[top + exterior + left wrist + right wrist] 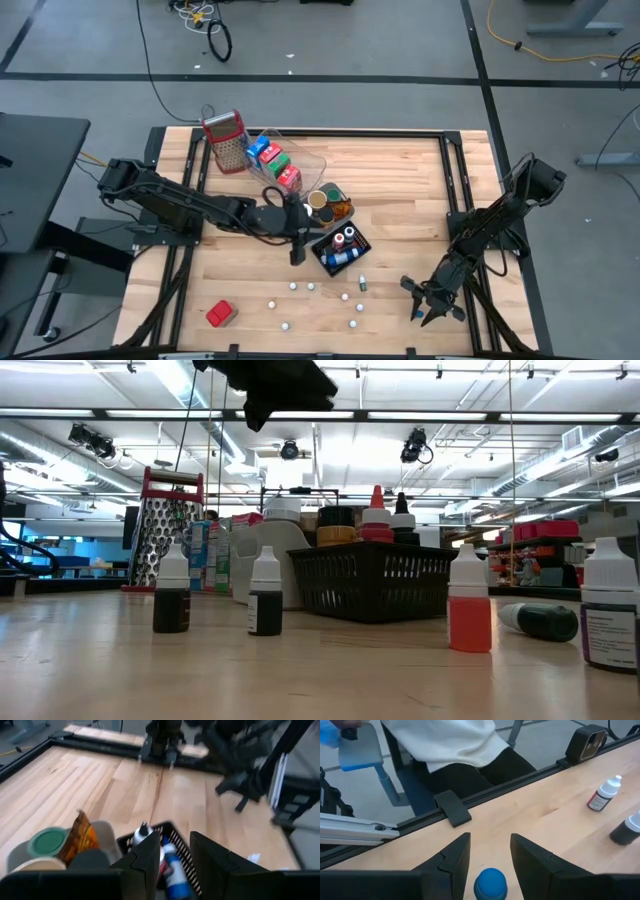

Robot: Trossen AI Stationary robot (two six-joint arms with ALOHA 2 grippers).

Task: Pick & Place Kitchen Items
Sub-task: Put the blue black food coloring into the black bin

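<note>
Now, left claw (298,252) above black basket (322,255).

Bare wood lies open across the right half of the table (420,190) in the high view. The black basket (340,250), grater (226,142) and cartons (275,162) crowd the centre-left; small bottles (320,300) dot the lower middle.

high: overhead | low: tabletop level | both share black basket (341,248)
</note>
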